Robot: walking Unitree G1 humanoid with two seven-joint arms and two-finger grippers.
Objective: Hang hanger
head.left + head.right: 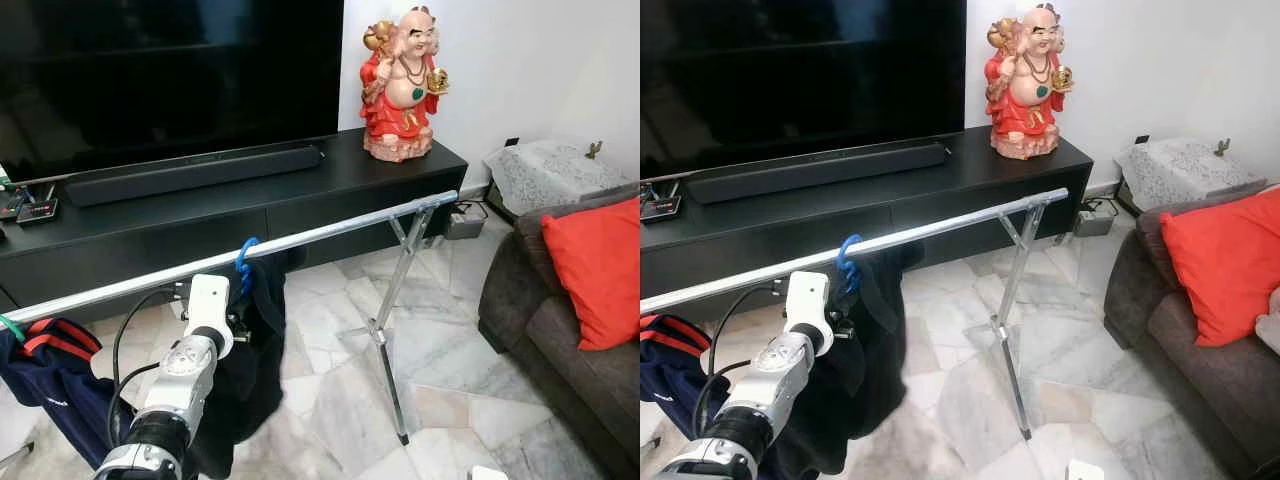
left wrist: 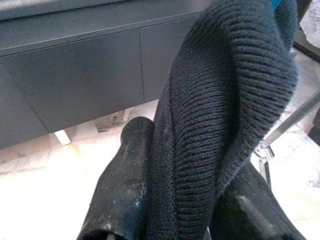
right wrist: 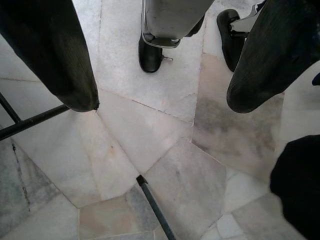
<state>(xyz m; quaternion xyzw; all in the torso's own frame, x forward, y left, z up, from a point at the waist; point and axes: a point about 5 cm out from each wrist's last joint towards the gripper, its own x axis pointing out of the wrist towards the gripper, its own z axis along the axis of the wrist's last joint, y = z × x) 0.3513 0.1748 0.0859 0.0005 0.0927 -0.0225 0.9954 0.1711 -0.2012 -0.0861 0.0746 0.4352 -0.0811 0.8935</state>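
Left eye: left gripper (image 1: pixel 243 318) sits just under the silver rail (image 1: pixel 330 229); its fingertips are buried in the dark knit garment (image 1: pixel 250 370), so jaw state can't be read here. The blue hanger (image 1: pixel 245 262) has its hook over the rail, and the rest of it is hidden inside the garment. A navy garment with red and white trim (image 1: pixel 50 375) hangs further along the rail toward the robot's left, cut off by the frame edge. The rack's crossed legs (image 1: pixel 390 310) stand on a pale marble floor (image 1: pixel 470 400).

Right eye: same scene. A black TV console (image 1: pixel 940 190) carries a soundbar (image 1: pixel 815 170) and a red laughing-Buddha figurine (image 1: pixel 1025 85), with the TV (image 1: pixel 800 70) behind. On the robot's right is a brown sofa (image 1: pixel 1200 350) with a red cushion (image 1: pixel 1225 270), both cropped.

Left wrist: two black fingers (image 2: pixel 122 185) pinch a thick ribbed fold of the dark knit between them; closed on the cloth. A sliver of blue hanger shows at the frame corner. Console front behind.

Right wrist: right gripper (image 3: pixel 160 85) hangs idle, fingers spread wide, nothing between them, marble tiles and thin black rack feet (image 3: pixel 155 207) below. The dark shapes at the top are too cropped to identify.
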